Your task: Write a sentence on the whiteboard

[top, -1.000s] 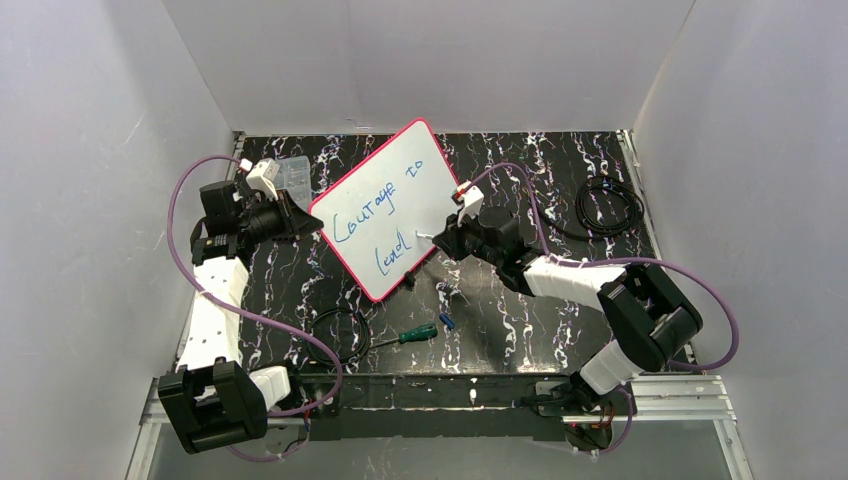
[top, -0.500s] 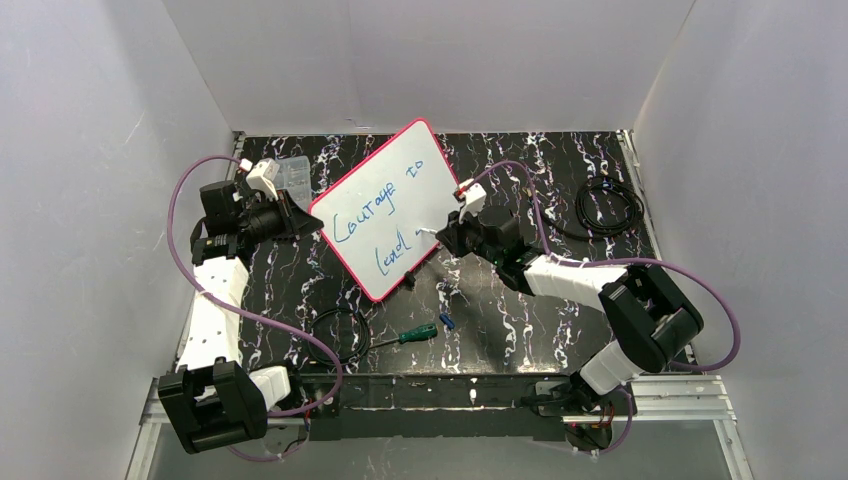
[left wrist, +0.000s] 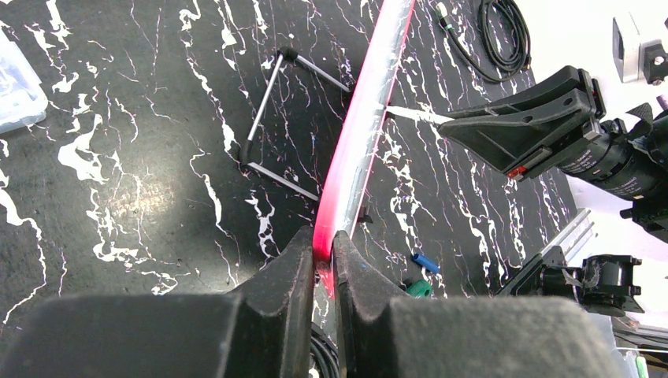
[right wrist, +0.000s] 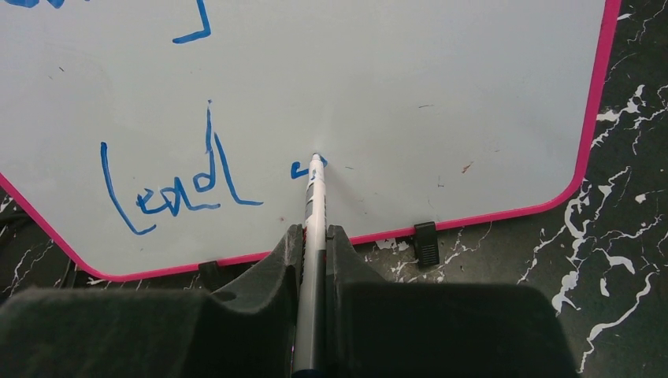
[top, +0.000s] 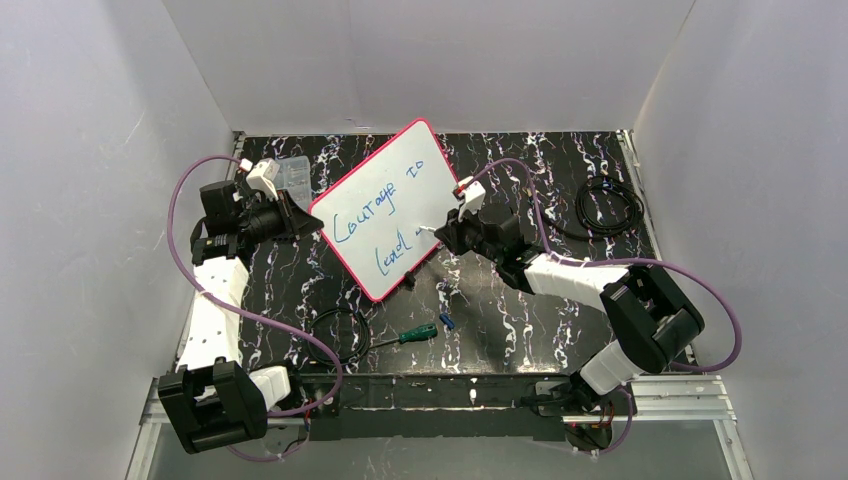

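Observation:
The whiteboard (top: 385, 190), white with a pink-red frame, stands tilted on the dark marbled table. My left gripper (top: 300, 218) is shut on its left edge, and the left wrist view shows both fingers pinching the pink frame (left wrist: 366, 110) at the left gripper (left wrist: 323, 240). The sentence (top: 380, 205) is blue handwriting: "Courage to" above "lead" (right wrist: 177, 185). My right gripper (right wrist: 314, 232) is shut on a white marker (right wrist: 315, 209). The marker's tip touches the board beside a small fresh blue stroke (right wrist: 298, 168), right of "lead". From the top view the right gripper (top: 440, 238) is at the board's lower right edge.
A clear plastic box (top: 293, 172) sits behind the left arm. A black cable coil (top: 608, 205) lies at the right rear. A green-handled screwdriver (top: 415, 333), a blue cap (top: 447, 322) and a black cable loop (top: 340, 335) lie near the front. Black clip feet (right wrist: 425, 240) hold the board.
My right gripper has shifted slightly toward the board with the marker, and a small blue stroke now sits after "lead". The left gripper and the board have not moved.

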Robot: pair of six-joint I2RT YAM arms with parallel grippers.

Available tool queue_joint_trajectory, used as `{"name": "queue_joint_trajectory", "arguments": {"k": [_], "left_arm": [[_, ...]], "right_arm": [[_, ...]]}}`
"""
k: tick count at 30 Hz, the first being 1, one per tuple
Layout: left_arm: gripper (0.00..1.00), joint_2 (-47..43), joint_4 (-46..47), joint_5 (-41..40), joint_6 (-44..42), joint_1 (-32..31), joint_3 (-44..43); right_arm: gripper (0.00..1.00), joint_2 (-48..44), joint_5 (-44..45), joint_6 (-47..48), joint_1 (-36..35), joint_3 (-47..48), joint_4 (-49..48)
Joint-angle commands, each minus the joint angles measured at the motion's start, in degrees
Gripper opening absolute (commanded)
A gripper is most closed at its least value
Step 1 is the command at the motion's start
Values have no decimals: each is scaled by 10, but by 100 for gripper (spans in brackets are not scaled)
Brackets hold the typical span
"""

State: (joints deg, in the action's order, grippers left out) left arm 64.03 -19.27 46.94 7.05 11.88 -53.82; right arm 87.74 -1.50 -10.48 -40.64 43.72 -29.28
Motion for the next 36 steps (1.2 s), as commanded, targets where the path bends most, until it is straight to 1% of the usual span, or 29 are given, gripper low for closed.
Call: {"name": "queue_joint_trajectory", "arguments": {"k": [1,22,30,32,36], "left_arm": [[0,-3,-6,-7,-13,-3,5],[0,-3,-3,-5,-12,-3,6],[0,-4,-3,-5,-12,-2,6],[0,-4,-3,-5,-11,-2,6],[0,-4,-3,-5,-11,-2,6]], "right_arm": [[1,-15,-7,4,-5,24,-20],[1,-8,-15,2,-18,3,-18],[1,-10,11,0,-19,-4,-8],[1,-14,30,1,-19,-8,-4],[1,-21,32,3,-19,-10,0]]}}
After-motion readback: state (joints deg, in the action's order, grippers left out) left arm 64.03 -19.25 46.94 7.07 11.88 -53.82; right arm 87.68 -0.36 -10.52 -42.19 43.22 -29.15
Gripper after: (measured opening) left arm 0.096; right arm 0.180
